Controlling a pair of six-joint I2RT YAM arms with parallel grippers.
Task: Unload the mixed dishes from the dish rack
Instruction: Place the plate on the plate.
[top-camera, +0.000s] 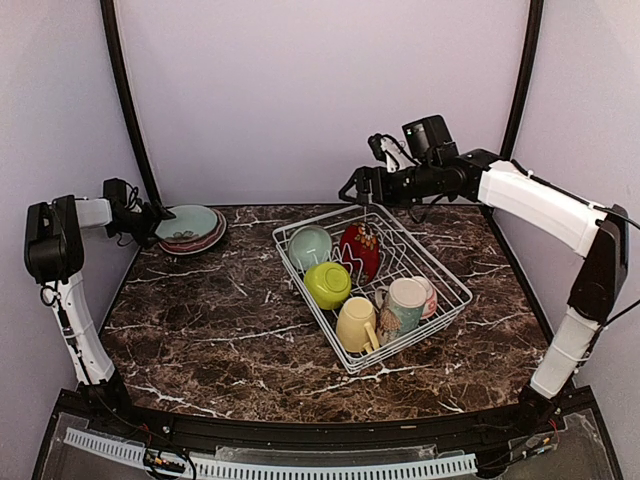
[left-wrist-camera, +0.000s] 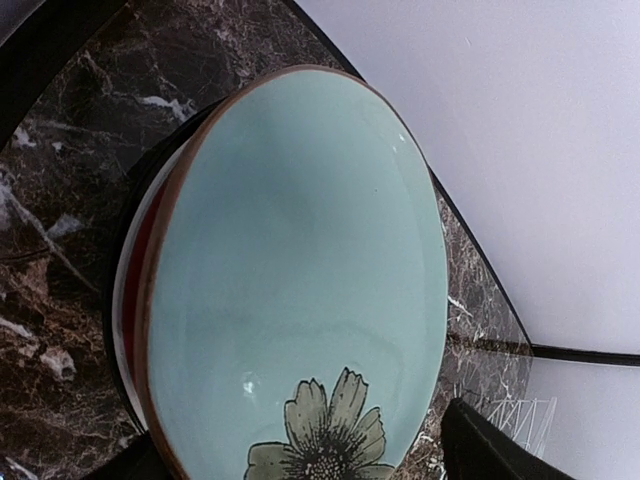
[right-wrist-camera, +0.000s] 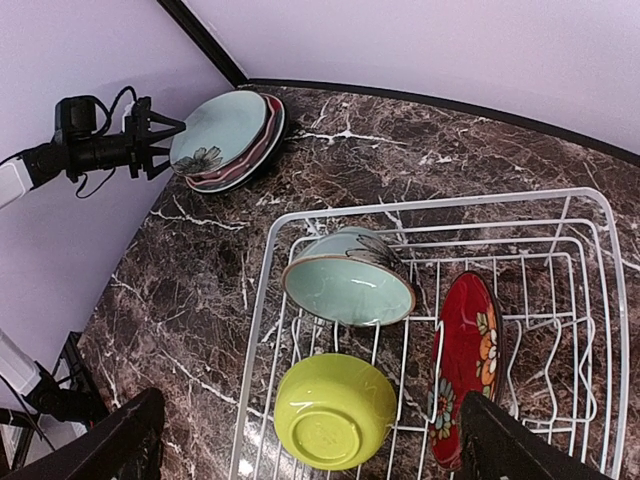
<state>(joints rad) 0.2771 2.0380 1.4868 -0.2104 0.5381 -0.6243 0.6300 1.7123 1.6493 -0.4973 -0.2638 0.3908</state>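
Starting with what is hidden: under the pale green plate (left-wrist-camera: 300, 250) topping the plate stack (top-camera: 210, 240), only thin slivers of a red rim and a dark rim, so the count of plates below not sure. Cut off at the lower edge of the left wrist view, the flower painted on that plate. Half covered behind the cream patterned mug (top-camera: 400, 308), a pink dotted piece (top-camera: 431, 297), its shape not possible to tell. Outside the right wrist view, both mugs and the near end of the dish rack (top-camera: 424, 250).

Lying slantwise in the middle of the dark marble bench (top-camera: 200, 330), this white wire rack, long axis from far left to near right. Stack at the far-left corner, well apart from it. Inside, at the far end, a teal bowl (right-wrist-camera: 348, 288) tilted on edge, hollow turned toward the right wrist camera. Just beside it, a red flowered dish (right-wrist-camera: 465, 365) upright on its rim between tines, plate or shallow bowl unclear. Nearer, a lime bowl (right-wrist-camera: 325, 410) with foot ring showing, then a yellow mug (top-camera: 355, 322) upside down, handle toward the near side.

At the stack's left edge, the left claw (top-camera: 158, 212), fingers apart on either side of the green plate's rim; touching or not, cannot tell. Above the rack's far corner, the right claw (top-camera: 352, 190), fingers wide apart, nothing between them.
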